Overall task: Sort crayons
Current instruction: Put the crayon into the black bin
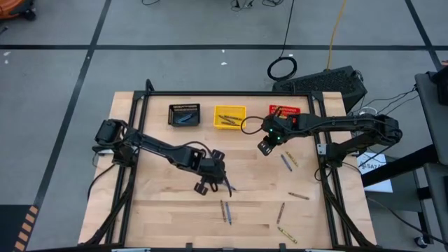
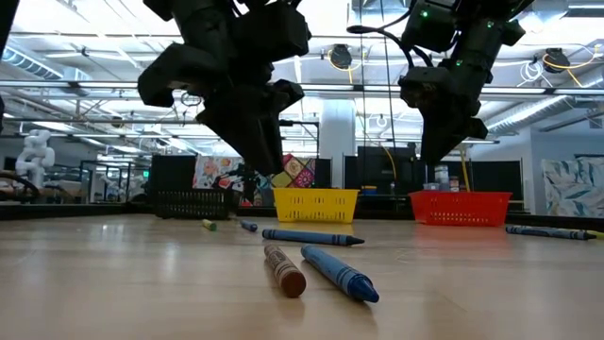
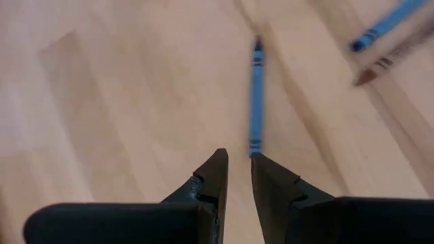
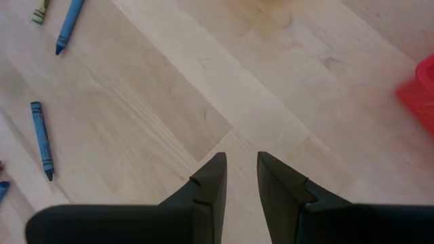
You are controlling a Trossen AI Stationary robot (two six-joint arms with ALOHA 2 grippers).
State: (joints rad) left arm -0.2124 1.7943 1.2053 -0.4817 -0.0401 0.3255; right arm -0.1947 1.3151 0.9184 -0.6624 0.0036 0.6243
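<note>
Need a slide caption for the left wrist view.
Left claw, slightly open, poised over a blue crayon on the wooden table.

We find no readable text anywhere. The crayons have paper wrappers with dark bands, but any print on them is too small or blurred to make out, same in both wrist views. A white sheet beside the surface at the right edge in the high view carries dark marks we cannot read. The black bin, yellow bin and red bin show no labels.
</note>
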